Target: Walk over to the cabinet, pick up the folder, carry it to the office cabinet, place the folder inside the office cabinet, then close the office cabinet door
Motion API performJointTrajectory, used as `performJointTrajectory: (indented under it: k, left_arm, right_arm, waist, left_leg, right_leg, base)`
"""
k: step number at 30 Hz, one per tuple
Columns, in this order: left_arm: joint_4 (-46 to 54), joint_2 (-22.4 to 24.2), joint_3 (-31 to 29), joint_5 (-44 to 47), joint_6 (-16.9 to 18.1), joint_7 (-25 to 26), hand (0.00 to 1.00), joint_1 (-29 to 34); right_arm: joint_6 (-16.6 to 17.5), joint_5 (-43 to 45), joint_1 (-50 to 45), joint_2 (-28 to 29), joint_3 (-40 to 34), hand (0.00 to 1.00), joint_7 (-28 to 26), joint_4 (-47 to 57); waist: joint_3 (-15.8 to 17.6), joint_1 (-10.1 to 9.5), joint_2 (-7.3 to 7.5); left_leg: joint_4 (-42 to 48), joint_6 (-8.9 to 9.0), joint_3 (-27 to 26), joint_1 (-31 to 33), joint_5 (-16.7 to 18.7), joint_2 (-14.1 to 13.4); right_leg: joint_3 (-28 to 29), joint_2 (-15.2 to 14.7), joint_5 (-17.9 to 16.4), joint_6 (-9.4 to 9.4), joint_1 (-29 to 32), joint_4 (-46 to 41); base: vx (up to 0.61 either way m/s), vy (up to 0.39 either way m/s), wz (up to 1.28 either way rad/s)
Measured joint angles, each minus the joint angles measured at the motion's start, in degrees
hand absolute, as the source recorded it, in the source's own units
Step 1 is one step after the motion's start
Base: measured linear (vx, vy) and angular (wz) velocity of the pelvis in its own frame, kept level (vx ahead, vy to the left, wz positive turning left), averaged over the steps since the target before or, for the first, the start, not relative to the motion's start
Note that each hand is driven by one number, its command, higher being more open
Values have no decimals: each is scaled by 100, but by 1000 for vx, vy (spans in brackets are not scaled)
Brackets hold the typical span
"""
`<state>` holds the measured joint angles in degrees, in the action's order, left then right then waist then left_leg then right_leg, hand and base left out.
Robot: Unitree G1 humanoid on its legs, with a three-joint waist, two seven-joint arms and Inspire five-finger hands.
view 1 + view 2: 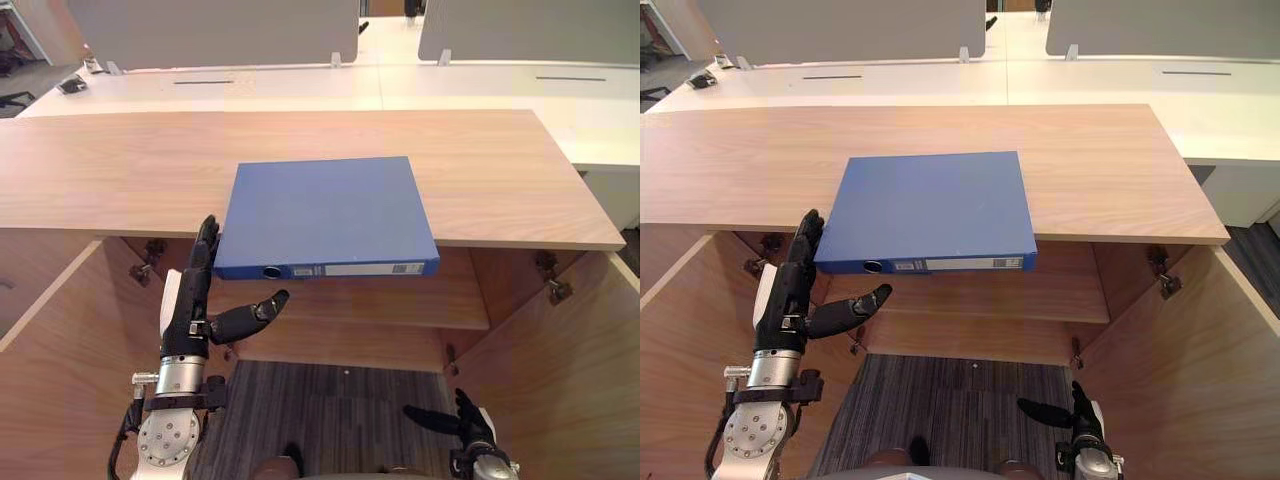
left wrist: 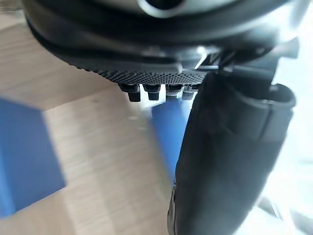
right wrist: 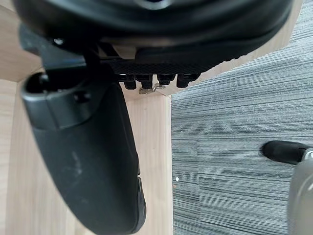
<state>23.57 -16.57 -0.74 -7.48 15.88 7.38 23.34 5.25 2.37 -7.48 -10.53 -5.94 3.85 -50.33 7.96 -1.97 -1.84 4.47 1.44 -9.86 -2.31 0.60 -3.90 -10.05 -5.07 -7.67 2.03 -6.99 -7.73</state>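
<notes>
Right hand [image 1: 468, 425] low, by carpet, fingers relaxed, empty. Left hand [image 1: 188, 300] raised, fingers straight, thumb spread, grasping nothing. Fingertips just beside folder's left front corner, contact unclear. Folder [image 1: 325, 215]: blue, lying flat on cabinet top [image 1: 120, 170], spine edge overhanging front, above shelf [image 1: 400, 300]; both doors open. Desk [image 1: 300, 85] beyond.

Judgement: stiff covers, won't sag. Smooth surface may slip. Weight unknown, contents hidden. Best hold probably overhanging spine edge, thumb beneath, fingers on top.
</notes>
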Motion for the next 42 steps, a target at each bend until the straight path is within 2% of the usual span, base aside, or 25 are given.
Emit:
performJointTrajectory:
  k: [4, 10, 17, 18, 23, 26, 31, 35, 38, 42]
  left_arm:
    - [141, -432, -12, -602, 186, 154, 100, -4]
    - [137, -956, 3, -1839, 183, 275, 100, -101]
    - [-17, -1192, 475, -3227, -55, 416, 100, -783]
    - [-81, -1192, 518, -3304, -59, 417, 0, -852]
    - [-652, -1200, 732, -3659, -282, 524, 0, -1457]
    - [-699, -1220, 732, -3702, -372, 641, 0, -1773]
    - [-500, -1161, 608, -3747, -350, 848, 0, -1941]
    - [-327, -1091, 616, -3577, -320, 732, 0, -1714]
    - [-45, -849, 659, -3480, -259, 660, 0, -1468]
    - [607, -422, 653, -2986, -168, 376, 0, -897]
  right_arm:
    - [3, -32, -7, -80, 180, 100, -2, -26]
    - [51, -41, -58, -79, 286, 100, -15, -26]
    - [66, -79, -233, -68, 304, 100, -52, -23]
    - [66, -79, -234, -66, 304, 100, -62, -23]
    - [66, -75, -258, -43, 302, 100, -136, -16]
    - [65, -72, -270, -42, 303, 100, -142, -2]
    - [65, -22, -238, -16, 304, 100, -151, 94]
    - [66, 92, -266, 38, 291, 100, -140, 386]
    - [68, 271, -410, 108, 274, 100, -134, 792]
    - [74, 592, -899, 363, 122, 100, -147, 2488]
  waist:
    - [-141, 4, -5]
    - [-213, 9, 25]
    - [-252, 49, 90]
    - [-254, 72, 96]
    - [-285, 176, 138]
    - [-289, 203, 150]
    - [-311, 256, 167]
    - [-310, 294, 169]
    - [-311, 293, 175]
    - [-311, 305, 176]
  left_leg:
    - [-116, 12, -2, -56, -56, 11]
    - [-430, 25, -7, -213, -263, 15]
    - [-623, 29, -181, -314, -300, 1]
    - [-637, 30, -192, -321, -302, 2]
    - [-919, 14, -339, -463, -403, 23]
    - [-949, 11, -344, -485, -415, 51]
    - [-951, 14, -421, -483, -412, 58]
    - [-952, 14, -507, -467, -411, 42]
    - [-951, 15, -541, -444, -410, 40]
    - [-950, 5, -571, -425, -404, 39]
  right_leg:
    - [38, 4, 7, 12, -22, 14]
    - [52, 37, 27, 33, -23, 78]
    - [239, 73, 61, 23, 34, 95]
    - [252, 73, 62, 23, 38, 99]
    - [380, 88, 81, 8, 109, 111]
    - [385, 69, 84, 10, 118, 129]
    - [483, 65, 139, 49, 126, 227]
    - [583, 84, 220, 56, 150, 317]
    - [622, 91, 246, 64, 187, 326]
    - [650, 99, 296, 70, 195, 386]
  base:
    - [-81, -5, -1]
    - [-31, -12, 1]
    - [25, -12, -12]
    - [22, 1, -15]
    - [28, 0, -15]
    - [6, 1, -1]
    - [-13, 2, -8]
    - [-24, -1, -14]
    - [-7, -3, -6]
    - [-7, -9, -3]
